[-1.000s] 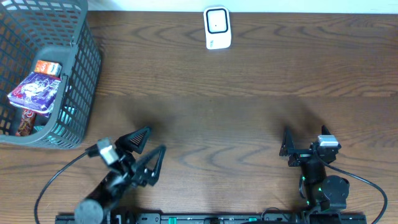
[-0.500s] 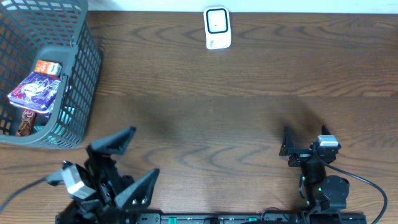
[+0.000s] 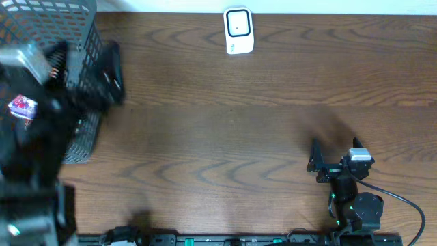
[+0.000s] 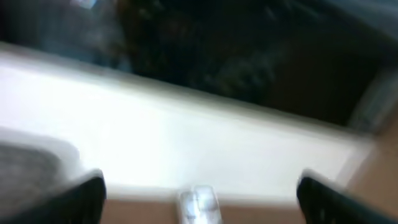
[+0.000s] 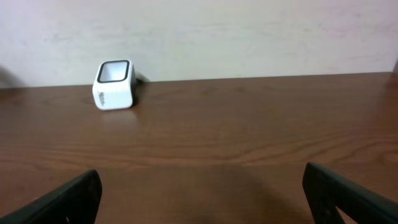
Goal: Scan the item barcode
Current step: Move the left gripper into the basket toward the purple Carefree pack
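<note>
Overhead, wooden tabletop point(image 3: 225, 123); grey mesh basket point(image 3: 68, 17) at its far left corner; left arm point(image 3: 27, 150) a dark blur over and beside that basket; left gripper point(image 4: 199, 183) with jaws spread wide, nothing between them; right gripper point(image 5: 202, 177) low by the near edge toward the right corner, jaws likewise wide and empty, facing the far edge; white scanner point(image 3: 238, 31) upright at the middle of the far edge; inside the basket, mostly hidden, possibly the item point(image 3: 20, 106), a scrap of purple-and-red packet.
</note>
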Robot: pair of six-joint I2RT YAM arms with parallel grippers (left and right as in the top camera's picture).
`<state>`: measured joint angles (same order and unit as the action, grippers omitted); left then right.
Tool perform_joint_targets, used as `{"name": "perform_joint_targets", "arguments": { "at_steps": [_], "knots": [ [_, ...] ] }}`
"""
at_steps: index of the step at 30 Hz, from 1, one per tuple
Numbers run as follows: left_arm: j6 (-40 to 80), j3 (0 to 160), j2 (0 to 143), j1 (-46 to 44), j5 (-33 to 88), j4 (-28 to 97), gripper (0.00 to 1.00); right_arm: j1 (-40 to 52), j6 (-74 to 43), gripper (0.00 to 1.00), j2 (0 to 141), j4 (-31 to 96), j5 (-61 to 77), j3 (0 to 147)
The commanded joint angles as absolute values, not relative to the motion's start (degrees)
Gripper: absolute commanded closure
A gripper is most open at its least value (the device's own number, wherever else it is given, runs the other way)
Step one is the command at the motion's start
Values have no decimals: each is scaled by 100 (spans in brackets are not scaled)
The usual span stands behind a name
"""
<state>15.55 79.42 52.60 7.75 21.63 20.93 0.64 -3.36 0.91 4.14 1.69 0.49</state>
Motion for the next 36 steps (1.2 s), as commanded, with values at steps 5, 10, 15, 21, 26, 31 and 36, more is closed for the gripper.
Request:
{"name": "perform_joint_targets", "arguments": {
  "at_steps": [5, 10, 15, 21, 26, 31, 36],
  "knots": [
    [-552, 11336, 7898, 1334, -2139, 4724, 2, 47, -270, 1, 75, 425, 161, 32],
    [-248, 11614, 8674, 1769, -2171, 5321, 2, 47, -270, 1, 75, 425, 161, 32],
    [276, 11611, 9203, 2250, -2171, 5787, 2, 47, -270, 1, 75, 425, 161, 32],
    [2340, 11607, 9542, 3138, -1507, 5927, 2, 47, -270, 1, 75, 425, 161, 32],
    [2427, 11557, 9832, 3544, -917, 6086, 2, 47, -270, 1, 75, 425, 161, 32],
    [1883, 11424, 10259, 3581, -921, 6123, 2, 47, -270, 1, 75, 425, 161, 32],
    [1872, 11421, 10724, 3566, -921, 6263, 2, 47, -270, 1, 75, 425, 161, 32]
  ]
}}
